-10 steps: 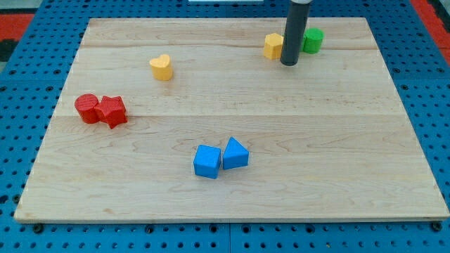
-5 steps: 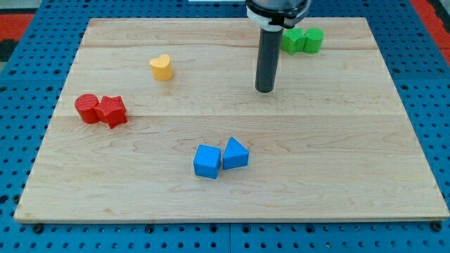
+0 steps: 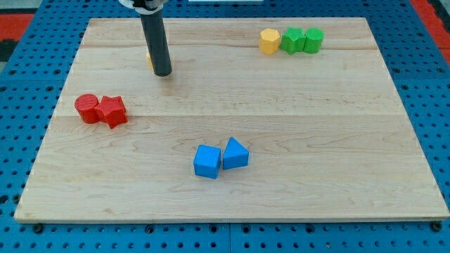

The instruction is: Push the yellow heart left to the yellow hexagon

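Small rigid yellow plastic heart (image 3: 149,60), likely light and free-sliding, mostly hidden behind my tip (image 3: 162,73); no claw fitted, state indeterminable; yellow hexagon (image 3: 268,41) far right.

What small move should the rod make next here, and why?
Probably a short slide of my tip to the view's left, going around the yellow heart. The rod covers most of the heart, only a sliver showing at its left edge, while the yellow hexagon sits far to the view's right, so pushing needs the heart's left side.
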You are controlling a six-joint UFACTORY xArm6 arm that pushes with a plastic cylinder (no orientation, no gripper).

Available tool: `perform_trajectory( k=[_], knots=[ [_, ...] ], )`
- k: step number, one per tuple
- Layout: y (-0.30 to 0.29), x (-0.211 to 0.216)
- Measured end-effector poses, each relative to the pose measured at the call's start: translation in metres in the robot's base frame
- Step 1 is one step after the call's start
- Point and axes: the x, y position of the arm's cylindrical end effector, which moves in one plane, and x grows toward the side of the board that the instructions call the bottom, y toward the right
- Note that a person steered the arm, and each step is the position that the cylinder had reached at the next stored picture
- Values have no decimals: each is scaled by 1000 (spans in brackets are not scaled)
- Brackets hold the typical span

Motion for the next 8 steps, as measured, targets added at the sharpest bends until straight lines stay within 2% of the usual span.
perform_trajectory(
  k=[1, 2, 3, 4, 5, 6, 7, 8],
  knots=[
    [0, -2],
    [-5, -32],
    [-5, -33],
    [-87, -24],
    [-100, -29],
    [-106, -63],
    [-106, -63],
    [-57, -62]
  ],
)
